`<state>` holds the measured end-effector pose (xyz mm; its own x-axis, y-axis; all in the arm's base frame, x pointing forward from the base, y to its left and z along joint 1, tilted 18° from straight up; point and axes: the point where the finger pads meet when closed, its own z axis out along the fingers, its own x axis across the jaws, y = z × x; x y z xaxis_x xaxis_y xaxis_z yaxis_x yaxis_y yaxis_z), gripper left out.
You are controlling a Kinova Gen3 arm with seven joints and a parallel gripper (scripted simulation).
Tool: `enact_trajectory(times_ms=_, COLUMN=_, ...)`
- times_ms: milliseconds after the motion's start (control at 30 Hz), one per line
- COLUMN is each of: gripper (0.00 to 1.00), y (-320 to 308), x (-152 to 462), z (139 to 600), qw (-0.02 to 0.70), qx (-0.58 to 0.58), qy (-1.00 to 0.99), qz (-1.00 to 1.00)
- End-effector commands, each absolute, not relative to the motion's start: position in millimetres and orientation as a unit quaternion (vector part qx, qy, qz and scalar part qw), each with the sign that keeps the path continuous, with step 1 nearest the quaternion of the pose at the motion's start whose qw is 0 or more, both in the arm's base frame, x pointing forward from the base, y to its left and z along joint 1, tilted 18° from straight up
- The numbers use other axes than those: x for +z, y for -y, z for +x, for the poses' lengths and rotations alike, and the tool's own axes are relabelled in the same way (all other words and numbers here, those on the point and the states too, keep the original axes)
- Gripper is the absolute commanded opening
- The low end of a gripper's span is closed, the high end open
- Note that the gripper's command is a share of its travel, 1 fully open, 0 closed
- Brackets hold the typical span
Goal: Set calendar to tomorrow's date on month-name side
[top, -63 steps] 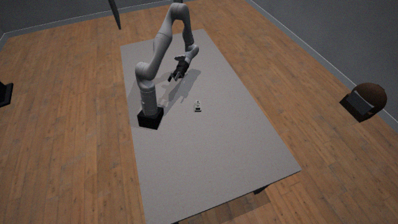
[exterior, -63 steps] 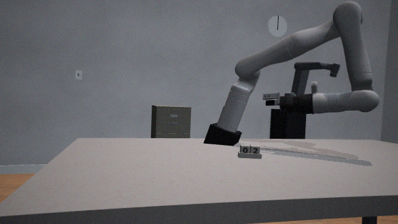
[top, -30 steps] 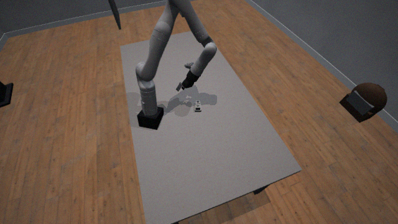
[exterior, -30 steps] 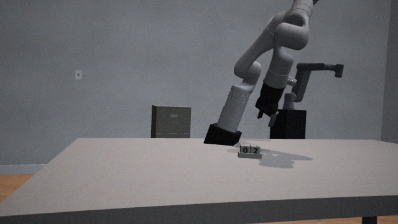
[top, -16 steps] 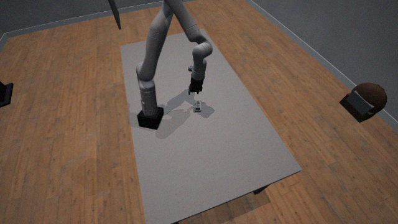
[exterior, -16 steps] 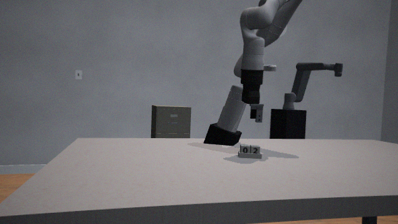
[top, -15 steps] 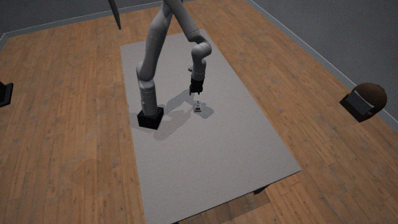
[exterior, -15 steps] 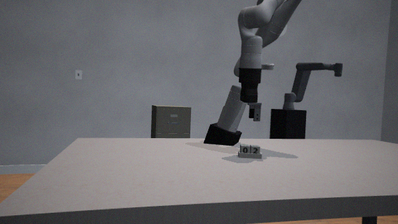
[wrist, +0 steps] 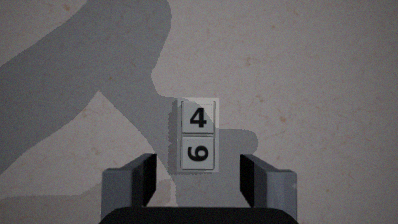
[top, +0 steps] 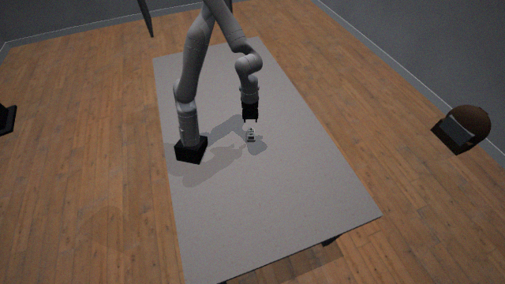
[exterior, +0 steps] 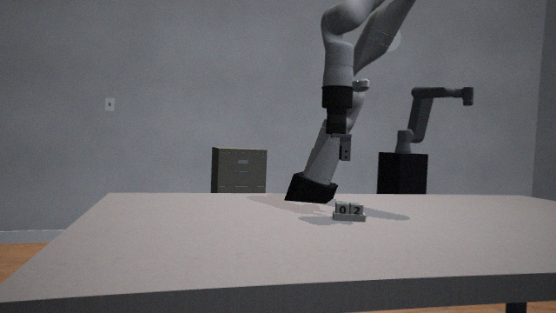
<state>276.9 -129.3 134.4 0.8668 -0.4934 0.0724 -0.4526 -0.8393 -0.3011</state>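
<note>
Two cubes (exterior: 349, 209) (wrist: 197, 135) seated side by side in tray (exterior: 349, 216) (wrist: 216, 164), on table (top: 260, 189) (exterior: 278, 248) (wrist: 310, 90); exterior view reads "02", upper faces "4" and "6" or "9". Gripper (top: 250, 120) (exterior: 343, 160) (wrist: 198, 172) above, fingers spread wide, gripping nothing.

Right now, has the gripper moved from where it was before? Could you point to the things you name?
Yes. In the exterior view, the gripper (top: 250, 120) (exterior: 340, 149) (wrist: 198, 172) went left and down, away from the black pedestal (exterior: 401, 174).
</note>
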Motion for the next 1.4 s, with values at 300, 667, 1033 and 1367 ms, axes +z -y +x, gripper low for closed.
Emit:
enact_trajectory(times_ms=300, gripper=1.0, y=129.7, x=134.8, z=277.1, qw=0.138, qx=-0.074, qy=-0.248, qz=-0.956)
enact_trajectory(times_ms=667, gripper=1.0, y=129.3, x=134.5, z=277.4, qw=0.14, qx=-0.072, qy=-0.258, qz=-0.953)
enact_trajectory(times_ms=1033, gripper=1.0, y=128.0, x=133.1, z=278.5, qw=0.145, qx=-0.064, qy=-0.291, qz=-0.943)
enact_trajectory(times_ms=1367, gripper=1.0, y=125.4, x=130.0, z=280.8, qw=0.154, qx=-0.047, qy=-0.365, qz=-0.917)
